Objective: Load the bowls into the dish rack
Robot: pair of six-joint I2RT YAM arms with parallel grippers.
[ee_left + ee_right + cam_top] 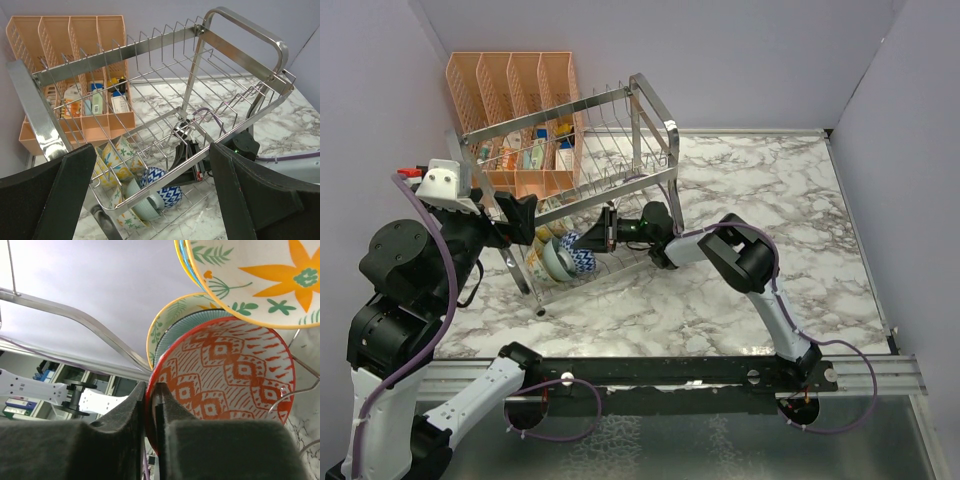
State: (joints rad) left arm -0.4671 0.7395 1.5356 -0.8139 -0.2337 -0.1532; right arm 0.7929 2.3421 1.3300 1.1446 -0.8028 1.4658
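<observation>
jaws of the right gripper (pixel 150 390) sit almost closed, pinching the rim of the red-orange bowl (pixel 225 375). that bowl stands on edge directly ahead of the fingers, inside the lower tier of the dish rack (pixel 665 130). an orange-flower bowl (pixel 260 280) and a yellow-rimmed bowl (pixel 167 322) stand just beyond it in the same tier. the left gripper (pixel 152 150) is spread wide at the rack's left end, holding nothing; whether it touches the wire cannot be told.
</observation>
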